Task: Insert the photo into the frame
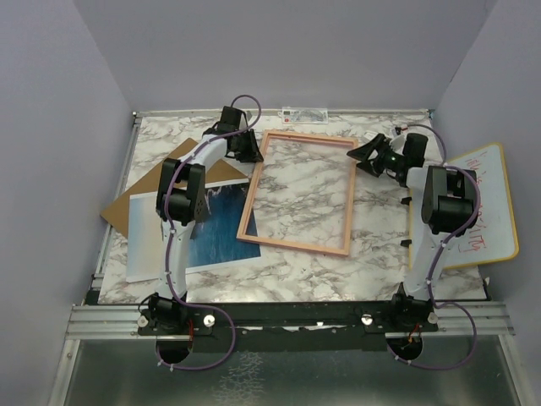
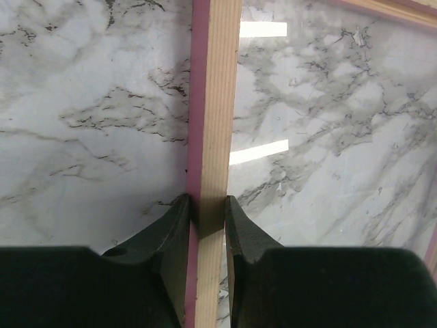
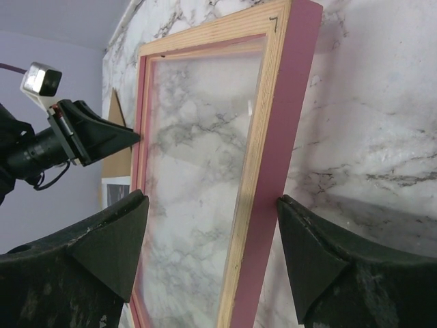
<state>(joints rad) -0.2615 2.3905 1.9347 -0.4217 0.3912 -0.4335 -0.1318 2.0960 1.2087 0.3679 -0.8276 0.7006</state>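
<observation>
The frame (image 1: 250, 203) lies wood back up in the middle of the marble table, with the marble showing through its pane. My left gripper (image 1: 249, 145) is at the frame's far left corner, shut on the rim (image 2: 217, 102), one finger on each side of the wood strip. My right gripper (image 1: 363, 156) is open at the far right corner. It straddles the right rim (image 3: 273, 137), with its outer finger (image 3: 307, 239) against the pink edge and the inner finger over the pane. The photo (image 1: 215, 228) lies flat left of the frame, partly hidden under my left arm.
A brown backing board (image 1: 135, 199) lies under the photo's far left part. A wood-edged whiteboard (image 1: 494, 203) with red writing lies at the right edge. A small white label (image 1: 304, 112) sits at the back wall. The left gripper also shows in the right wrist view (image 3: 89, 137).
</observation>
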